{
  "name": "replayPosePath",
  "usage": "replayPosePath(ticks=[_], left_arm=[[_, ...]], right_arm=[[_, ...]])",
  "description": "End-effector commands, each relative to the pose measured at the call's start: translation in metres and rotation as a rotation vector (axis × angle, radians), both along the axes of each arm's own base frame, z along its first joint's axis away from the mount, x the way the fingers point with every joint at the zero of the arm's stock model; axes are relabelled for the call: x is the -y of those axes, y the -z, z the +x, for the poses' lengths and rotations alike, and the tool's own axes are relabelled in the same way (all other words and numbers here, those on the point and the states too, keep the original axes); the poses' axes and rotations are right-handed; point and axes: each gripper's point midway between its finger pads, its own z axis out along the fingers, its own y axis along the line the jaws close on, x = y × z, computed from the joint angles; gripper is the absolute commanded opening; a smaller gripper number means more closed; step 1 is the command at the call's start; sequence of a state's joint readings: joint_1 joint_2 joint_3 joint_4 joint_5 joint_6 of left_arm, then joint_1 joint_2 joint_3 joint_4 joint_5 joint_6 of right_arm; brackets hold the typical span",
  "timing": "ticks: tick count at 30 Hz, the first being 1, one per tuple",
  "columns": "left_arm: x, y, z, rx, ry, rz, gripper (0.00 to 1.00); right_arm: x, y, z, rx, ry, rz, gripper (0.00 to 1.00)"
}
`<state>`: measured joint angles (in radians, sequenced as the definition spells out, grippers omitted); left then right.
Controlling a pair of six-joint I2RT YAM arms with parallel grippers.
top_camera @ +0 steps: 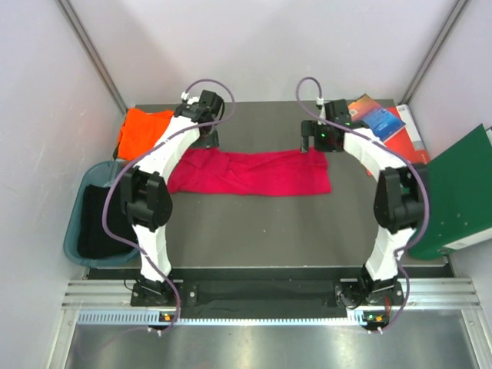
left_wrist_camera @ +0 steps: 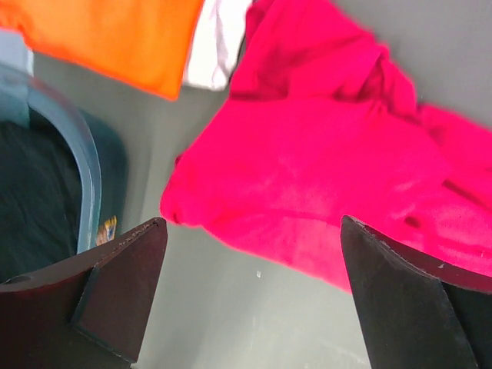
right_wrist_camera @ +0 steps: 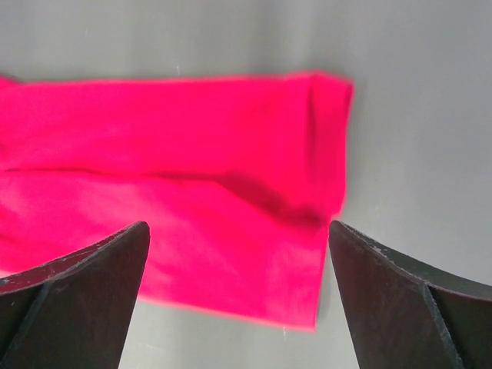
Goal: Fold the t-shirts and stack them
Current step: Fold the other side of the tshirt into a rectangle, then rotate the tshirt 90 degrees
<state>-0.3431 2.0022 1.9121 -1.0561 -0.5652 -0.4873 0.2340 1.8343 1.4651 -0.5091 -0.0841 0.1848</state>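
Note:
The crimson-red t-shirt [top_camera: 250, 172] lies folded lengthwise as a wide strip across the middle of the grey table. The bright orange t-shirt [top_camera: 142, 131] lies folded at the far left. My left gripper [top_camera: 206, 140] hovers open and empty over the red shirt's far left end [left_wrist_camera: 323, 169]; the orange shirt [left_wrist_camera: 115, 38] shows at the upper left of its view. My right gripper [top_camera: 317, 140] hovers open and empty over the red shirt's far right corner [right_wrist_camera: 231, 192].
A teal bin [top_camera: 96, 223] holding dark cloth sits on the table's left edge, also in the left wrist view [left_wrist_camera: 77, 169]. Red and blue books [top_camera: 380, 121] lie at the far right corner. A large green binder [top_camera: 457, 192] leans at the right edge.

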Motion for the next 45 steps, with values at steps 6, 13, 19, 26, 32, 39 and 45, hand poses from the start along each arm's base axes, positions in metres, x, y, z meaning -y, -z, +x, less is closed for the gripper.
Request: replayPosePath(ticks=[6, 13, 19, 26, 32, 39, 45], left_arm=[[0.026, 0.025, -0.061, -0.099, -0.023, -0.254, 0.99], [0.051, 0.059, -0.111, -0.183, -0.104, -0.481, 0.99], [0.053, 0.071, -0.112, -0.18, -0.146, -0.509, 0.99], [0.045, 0.097, -0.104, -0.254, -0.242, -0.486, 0.99], [0.033, 0.12, -0.102, -0.313, -0.33, -0.505, 0.99], [0.034, 0.137, -0.092, -0.319, -0.341, -0.537, 0.71], [0.02, 0.145, -0.07, -0.323, -0.338, -0.425, 0.0]], right_arm=[[-0.019, 0.031, 0.073, 0.062, -0.035, -0.189, 1.0], [-0.01, 0.042, 0.102, 0.097, -0.046, -0.177, 1.0], [-0.006, 0.06, 0.111, 0.054, -0.074, -0.127, 0.97], [0.006, 0.078, 0.086, -0.018, -0.077, -0.119, 0.63], [0.015, 0.094, 0.052, -0.138, -0.082, -0.139, 0.71], [0.018, 0.117, 0.019, -0.258, -0.082, -0.13, 0.41], [0.031, 0.113, -0.004, -0.351, -0.032, -0.186, 0.0]])
